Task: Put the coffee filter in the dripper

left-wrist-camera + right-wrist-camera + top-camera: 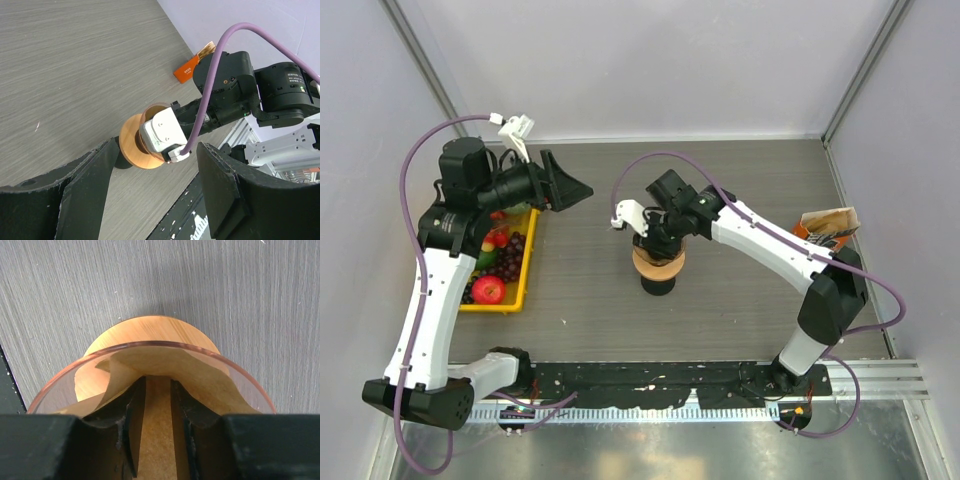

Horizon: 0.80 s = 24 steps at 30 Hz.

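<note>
Finding, in the right wrist view alone, the coffee filter (200,372) lying inside the dripper (52,387), curling up against the clear amber wall and folding around the dark fingers (131,425) of the right gripper (156,430). Seeing those jaws standing only a little apart, reaching down into the cone, with tan paper showing in the narrow gap and not being pinched. Getting from the top view what that camera is missing: the dripper resting on a dark base (657,286) mid-table, the right gripper covering it from above and hiding the filter entirely, and the left gripper (570,188) hanging well apart to the left, near the far end of a yellow tray (492,308) of fruit. Seeing through the left wrist view those left jaws spread wide and holding nothing, framing the dripper from the side, with a white wrist camera (161,131) sitting in front of it. Making out small white print on an orange packet (190,71) by the far wall and tiny lettering on a black arm joint (295,80), both being too small to read.
</note>
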### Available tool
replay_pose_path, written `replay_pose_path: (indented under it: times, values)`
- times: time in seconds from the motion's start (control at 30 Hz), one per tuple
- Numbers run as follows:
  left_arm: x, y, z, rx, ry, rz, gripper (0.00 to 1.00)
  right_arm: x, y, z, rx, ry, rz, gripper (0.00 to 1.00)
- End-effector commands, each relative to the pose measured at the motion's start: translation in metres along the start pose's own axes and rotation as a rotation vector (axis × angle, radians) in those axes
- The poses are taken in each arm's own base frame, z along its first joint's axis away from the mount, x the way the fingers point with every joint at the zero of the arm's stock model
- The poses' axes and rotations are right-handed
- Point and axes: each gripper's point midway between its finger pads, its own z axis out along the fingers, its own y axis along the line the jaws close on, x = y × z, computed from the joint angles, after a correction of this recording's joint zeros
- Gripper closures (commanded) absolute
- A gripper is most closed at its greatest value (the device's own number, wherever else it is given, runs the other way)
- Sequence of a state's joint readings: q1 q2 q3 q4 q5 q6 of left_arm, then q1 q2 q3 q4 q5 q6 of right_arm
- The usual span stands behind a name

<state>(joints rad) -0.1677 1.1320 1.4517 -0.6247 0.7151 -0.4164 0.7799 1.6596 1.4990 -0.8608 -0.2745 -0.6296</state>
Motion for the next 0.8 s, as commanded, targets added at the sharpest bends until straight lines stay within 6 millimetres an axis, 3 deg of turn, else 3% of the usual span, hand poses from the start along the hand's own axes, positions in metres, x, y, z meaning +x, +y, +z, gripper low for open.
replay_pose_path:
  times: [0.0,0.23,0.6,0.77]
  values:
    - [-0.006,-0.002,-0.004,0.002,-0.027,0.026,0.27,-0.008,-0.006,-0.003,0.022,0.003,-0.014,0.69]
    - [-0.007,0.000,-0.003,0.002,-0.026,0.014,0.27,-0.003,-0.004,-0.002,0.007,0.029,-0.017,0.76]
    - [-0.009,0.001,0.000,0.008,-0.029,0.003,0.27,-0.034,0.001,-0.024,0.020,-0.037,-0.052,0.72]
    - [-0.009,0.003,0.001,0.005,-0.028,-0.005,0.27,-0.037,0.001,-0.028,0.024,-0.033,-0.053,0.71]
